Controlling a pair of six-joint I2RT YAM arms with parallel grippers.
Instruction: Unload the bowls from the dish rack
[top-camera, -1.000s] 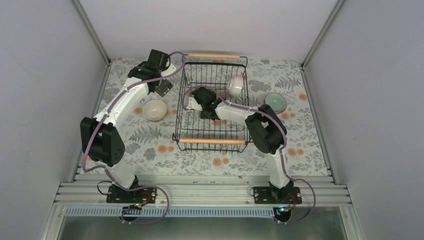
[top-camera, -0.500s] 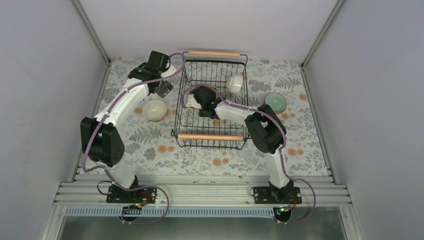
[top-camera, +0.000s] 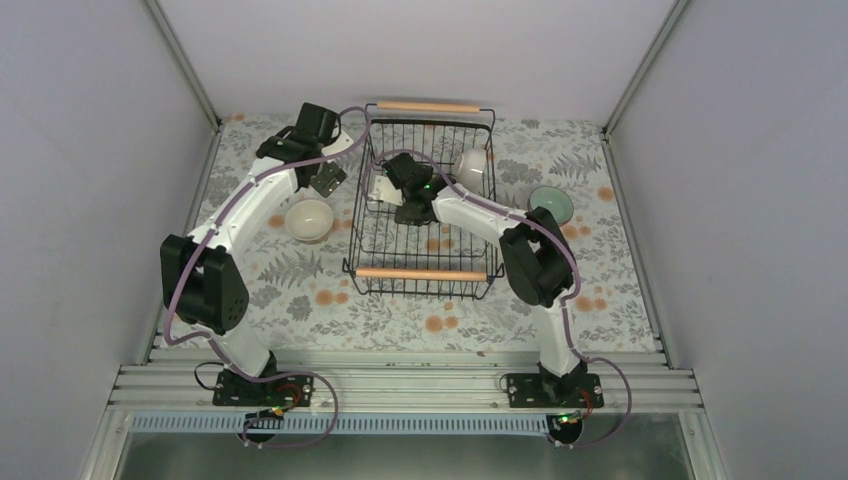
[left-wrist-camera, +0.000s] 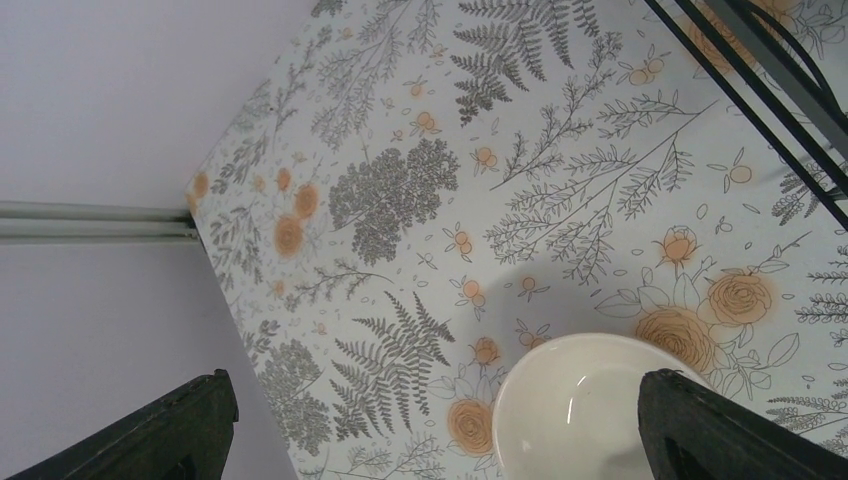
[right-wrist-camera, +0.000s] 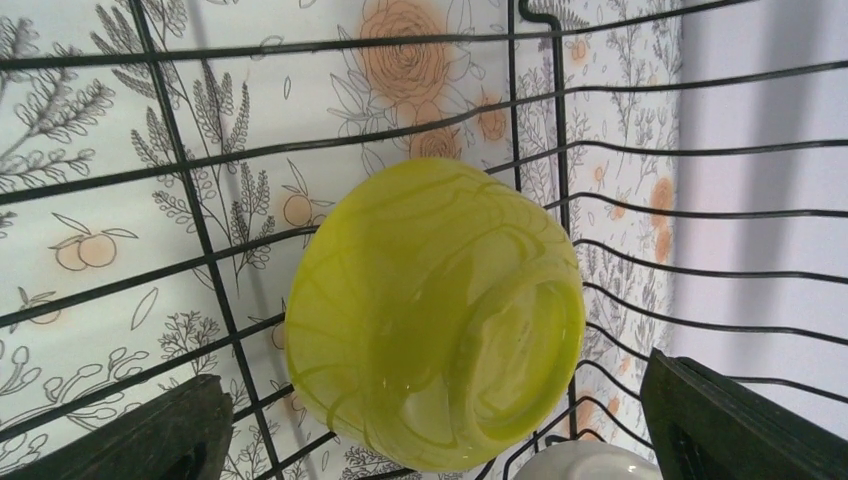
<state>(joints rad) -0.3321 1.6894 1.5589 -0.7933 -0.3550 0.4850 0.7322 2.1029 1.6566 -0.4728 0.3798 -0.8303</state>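
The yellow bowl (right-wrist-camera: 435, 310) lies tipped over on the wire floor of the rack (top-camera: 425, 272), in its far half. Its base is turned up toward the right wrist camera, and a white bowl (top-camera: 472, 168) sits just beside it. It looks glazed and rigid, so treat it as light, slick and breakable. The rounded wall will likely squirt out of a squeeze, so you would do better pinching over the rim, which is hidden underneath from here. Your right pincer (right-wrist-camera: 430, 400) hangs released, above the bowl and short of it, so the bowl is not yet between the fingers and not yet held. On the surface (left-wrist-camera: 400, 180) left of the rack stands a cream bowl (left-wrist-camera: 590, 400), with your left pincer (left-wrist-camera: 432, 420) released above it and holding nothing. A teal bowl (top-camera: 551, 205) stands right of the rack.
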